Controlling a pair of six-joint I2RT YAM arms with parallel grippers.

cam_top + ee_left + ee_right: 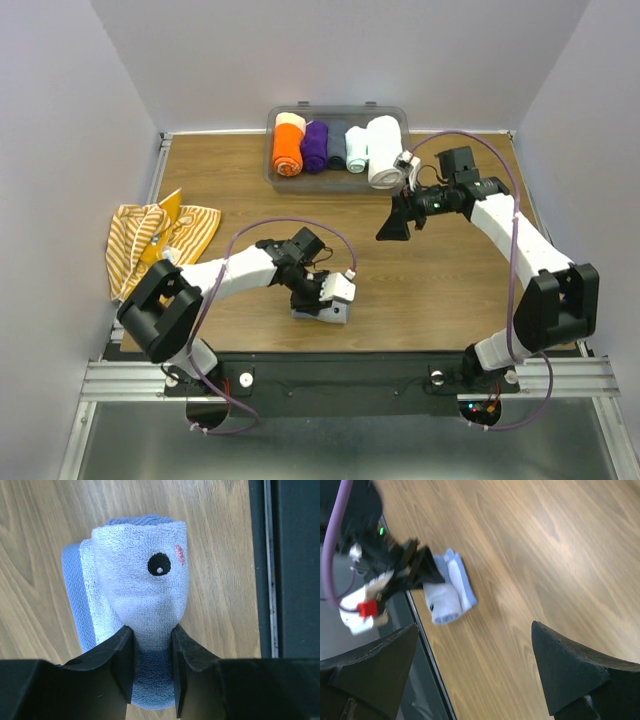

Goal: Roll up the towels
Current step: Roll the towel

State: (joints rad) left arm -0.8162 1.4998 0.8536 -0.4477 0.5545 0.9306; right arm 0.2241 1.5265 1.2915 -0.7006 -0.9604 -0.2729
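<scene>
**Item 1: left gripper** (151,630). Clenched on one end of the pale blue towel (142,575), the jaws pinching the cloth in from both sides.

**Item 2: pale blue towel.** Rolled, lying on the tabletop (450,285) close to its near edge, about midway along. The embroidered eye faces up.

- Risk: you hold only one end. If you lift from here, the free end may sag and the layers may slip loose.
- Risk: let go abruptly and the outer flap could spring back.
- Risk: the near edge is close, so a nudge that way could push the roll off.

**Item 3: right gripper** (475,627). Spread wide with nothing between the fingers, hanging over the right half of the tabletop.

**Item 4: striped towel** (160,240). Crumpled and not yet rolled, at the left edge, just beside the left arm's shoulder. You will likely find that arm crowds your reach.

**Item 5: bin** (335,110). At the far edge, holding:

- an orange roll (288,145)
- a purple roll (315,147)
- two smaller rolls
- a thick white roll (383,152)

Little spare room shows inside it.
</scene>
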